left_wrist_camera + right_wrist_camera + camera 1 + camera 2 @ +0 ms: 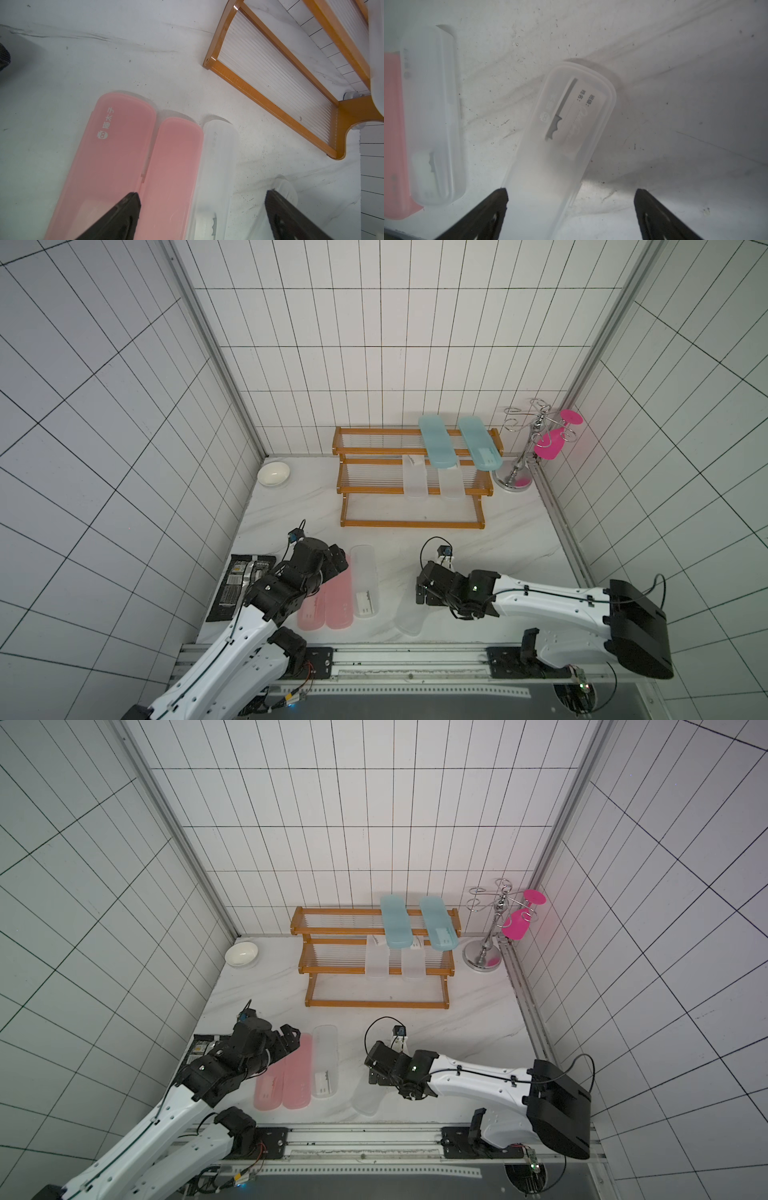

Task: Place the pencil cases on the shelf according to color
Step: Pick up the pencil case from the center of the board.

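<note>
- Nearest the camera, lower left in both top views, the left arm (232,639) leans over the loose cases; the left jaws stand apart, empty.
- A black foil packet (239,589) lies flat beside it.
- Lower centre: two pink pencil cases (340,601) lie side by side, touching, a frosted clear case (365,585) just beside them on the right. None is shelved yet.
- Further right, a second clear case (560,124) lies slanted on the surface under the right arm (540,601); the right jaws are spread wide either side of it, not clamped.
- Upper centre: the shelf (411,524), an orange-brown stepped rack. Two teal cases (434,441) sit on its top tier toward the right, two clear cases (414,481) on the middle tier below; the bottom tier is bare.
- By this reckoning the job is half done: four placed, four waiting, the bare tier likely meant for pink.
- The surface (498,556) is white with faint grey veining; a white bowl (273,474) sits at its upper left, a chrome wire stand (519,472) hung with pink glasses (552,443) at its upper right.
- White tiled walls (374,344) with dark grout close three sides.
</note>
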Controlling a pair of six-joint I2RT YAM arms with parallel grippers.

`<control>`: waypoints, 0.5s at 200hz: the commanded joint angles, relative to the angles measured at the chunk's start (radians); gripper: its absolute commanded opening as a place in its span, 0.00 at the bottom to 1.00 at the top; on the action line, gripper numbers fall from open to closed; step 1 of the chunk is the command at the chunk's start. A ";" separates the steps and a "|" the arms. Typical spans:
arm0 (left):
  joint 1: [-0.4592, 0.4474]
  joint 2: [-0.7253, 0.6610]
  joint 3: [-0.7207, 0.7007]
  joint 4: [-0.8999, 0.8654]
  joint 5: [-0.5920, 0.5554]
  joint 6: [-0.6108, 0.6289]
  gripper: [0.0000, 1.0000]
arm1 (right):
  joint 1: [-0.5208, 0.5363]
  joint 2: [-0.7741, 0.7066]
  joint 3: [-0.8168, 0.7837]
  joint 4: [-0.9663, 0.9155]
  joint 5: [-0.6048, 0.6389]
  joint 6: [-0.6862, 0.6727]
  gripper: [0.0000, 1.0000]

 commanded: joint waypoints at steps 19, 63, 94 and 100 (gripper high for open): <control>-0.006 -0.027 0.031 -0.009 0.005 0.032 0.98 | -0.020 0.106 0.026 0.079 -0.052 0.042 0.99; -0.007 -0.066 0.032 -0.026 0.027 0.032 0.98 | -0.067 0.244 0.089 0.111 -0.092 0.008 0.99; -0.007 -0.088 0.022 0.013 0.047 0.029 0.98 | -0.136 0.311 0.139 0.087 -0.094 -0.049 1.00; -0.007 -0.088 0.022 0.014 0.045 0.029 0.98 | -0.148 0.325 0.153 0.086 -0.096 -0.065 0.99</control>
